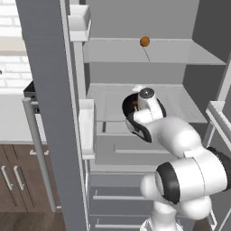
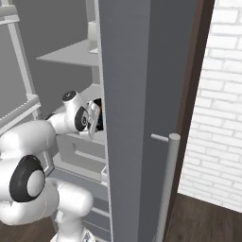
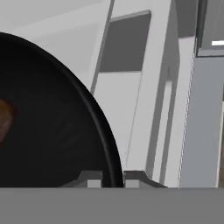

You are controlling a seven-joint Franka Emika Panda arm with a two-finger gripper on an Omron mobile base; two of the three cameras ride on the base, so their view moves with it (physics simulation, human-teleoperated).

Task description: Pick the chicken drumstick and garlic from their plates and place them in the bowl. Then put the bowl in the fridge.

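The white arm with dark joints rises from the base, bends at a fat elbow and reaches forward into the open tall grey-silver fridge (image 1: 49,90), its wrist level with the middle pale shelf (image 1: 180,106). In the left base view the hand sits over that shelf, with the round glossy black bowl (image 1: 130,104) showing as a dark curve just behind and left of the wrist. In the right base view the forearm and hand are in plain view left of the edge of the open grey door (image 2: 127,118), and the bowl is partly hidden there.

From the hand view the black bowl (image 3: 48,131) bulges in from the left, its thick rim running down between the two small dark fingertips (image 3: 92,180). The jaws are pinched close together on that rim, so the gripper (image 3: 109,180) has hold of the bowl. Inside the bowl, at the far left edge, a reddish-brown patch of the chicken drumstick (image 3: 4,118) shows; the garlic cannot be made out.

A small orange ball-like thing (image 1: 145,41) rests on the upper shelf, well above the hand. To the left of the fridge stand a pale worktop (image 1: 13,117) and brown wooden cabinet doors (image 1: 18,176)
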